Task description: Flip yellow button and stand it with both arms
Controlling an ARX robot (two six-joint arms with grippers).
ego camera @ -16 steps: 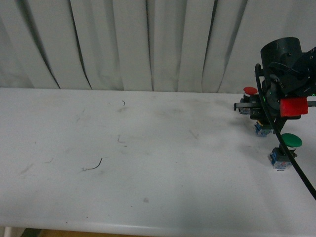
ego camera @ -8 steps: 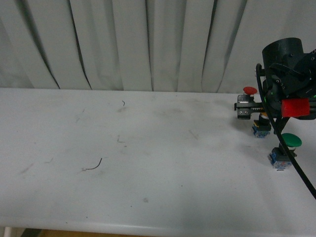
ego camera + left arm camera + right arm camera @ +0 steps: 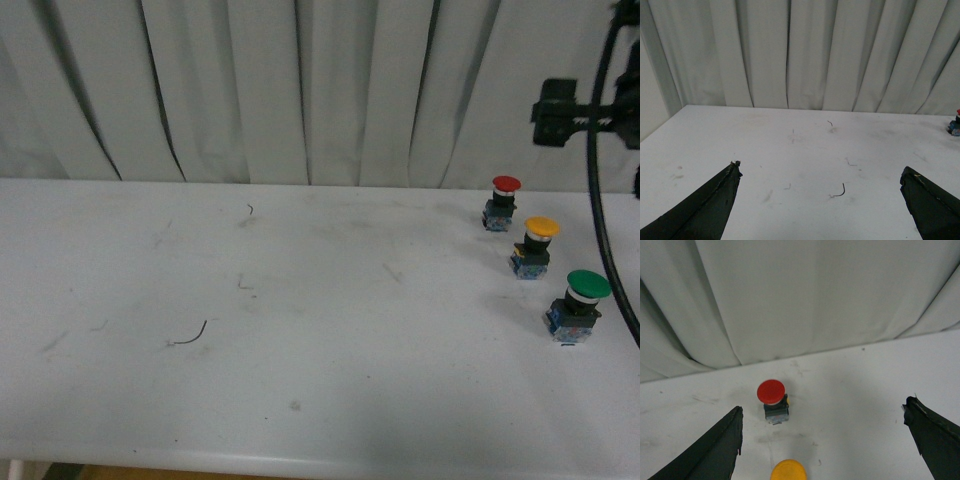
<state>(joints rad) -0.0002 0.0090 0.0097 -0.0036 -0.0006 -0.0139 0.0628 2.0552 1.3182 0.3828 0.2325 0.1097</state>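
The yellow button (image 3: 538,246) stands upright on the white table (image 3: 300,330), cap up, blue block down, between a red-capped button (image 3: 503,201) and a green-capped one (image 3: 579,303). My right arm (image 3: 568,110) hangs high above them at the top right. In the right wrist view my right gripper (image 3: 823,407) is open and empty; the yellow cap (image 3: 788,470) shows at the picture's edge between the fingers, with the red button (image 3: 773,398) beyond it. My left gripper (image 3: 820,168) is open over bare table, far from the buttons.
A small dark scrap of wire (image 3: 190,335) lies on the left half of the table, also seen under the left gripper (image 3: 840,191). White curtains (image 3: 300,90) hang behind the table. The front edge runs along the bottom of the front view.
My right arm has lifted up and away from the buttons toward the top right. The yellow button, partly covered by the gripper before, now stands free.
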